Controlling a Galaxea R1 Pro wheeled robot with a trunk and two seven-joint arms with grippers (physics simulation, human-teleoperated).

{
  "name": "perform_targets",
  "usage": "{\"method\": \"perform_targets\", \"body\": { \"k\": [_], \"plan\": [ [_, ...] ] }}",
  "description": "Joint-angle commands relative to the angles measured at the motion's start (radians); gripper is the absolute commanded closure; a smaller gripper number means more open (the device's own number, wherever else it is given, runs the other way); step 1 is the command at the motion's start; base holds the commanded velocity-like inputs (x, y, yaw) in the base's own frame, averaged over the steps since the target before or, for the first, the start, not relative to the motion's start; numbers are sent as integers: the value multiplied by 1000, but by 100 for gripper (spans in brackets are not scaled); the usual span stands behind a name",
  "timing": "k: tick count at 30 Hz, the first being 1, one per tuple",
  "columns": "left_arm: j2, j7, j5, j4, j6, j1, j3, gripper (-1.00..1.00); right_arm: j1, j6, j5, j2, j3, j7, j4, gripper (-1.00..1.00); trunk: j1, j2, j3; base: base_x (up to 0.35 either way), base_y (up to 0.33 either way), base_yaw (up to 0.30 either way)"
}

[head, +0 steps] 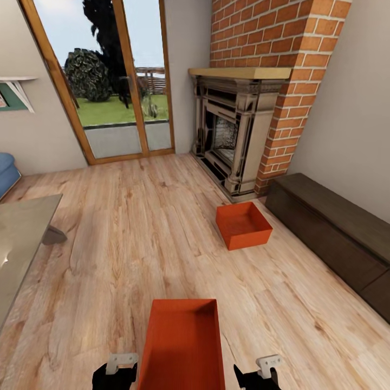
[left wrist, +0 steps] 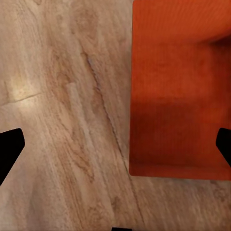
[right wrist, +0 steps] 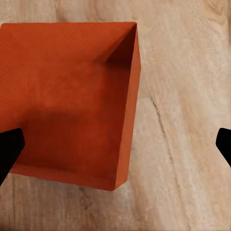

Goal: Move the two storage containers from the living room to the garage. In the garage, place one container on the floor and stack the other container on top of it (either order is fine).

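Two orange-red storage containers rest on the light wood plank floor of the living room. The near container (head: 184, 341) lies right in front of me, between my two arms. The far container (head: 244, 225) sits by the fireplace hearth. My left gripper (head: 115, 375) hovers just left of the near container (left wrist: 180, 96); in the left wrist view the gripper (left wrist: 115, 149) is open, straddling the container's side wall. My right gripper (head: 258, 377) hovers to the container's right. It (right wrist: 115, 147) is open too, above the opposite wall of that container (right wrist: 72, 106). Neither gripper holds anything.
A long dark brown bench (head: 330, 227) runs along the right wall. An ornate fireplace (head: 233, 135) stands under a red brick chimney (head: 276, 54). Wood-framed glass doors (head: 114, 81) are at the back. A table (head: 21, 244) and a blue sofa (head: 6, 170) stand at the left.
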Motion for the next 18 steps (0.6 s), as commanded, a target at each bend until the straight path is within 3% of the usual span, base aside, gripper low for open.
{"method": "perform_targets", "body": {
  "k": [1,5,18],
  "plan": [
    [1,8,5,-2,5,0,-4,-100,0,-3,-25,0,-1,3,-7,-100,4,-8,-4,0,0,0],
    [0,8,5,-2,5,0,-4,-100,0,-2,-95,-1,0,-1,-28,-100,19,-36,-17,0,0,0],
    [0,8,4,-1,4,0,-4,-100,0,-1,-108,-1,4,-20,-31,-100,69,-127,-57,0,0,0]
  ]
}}
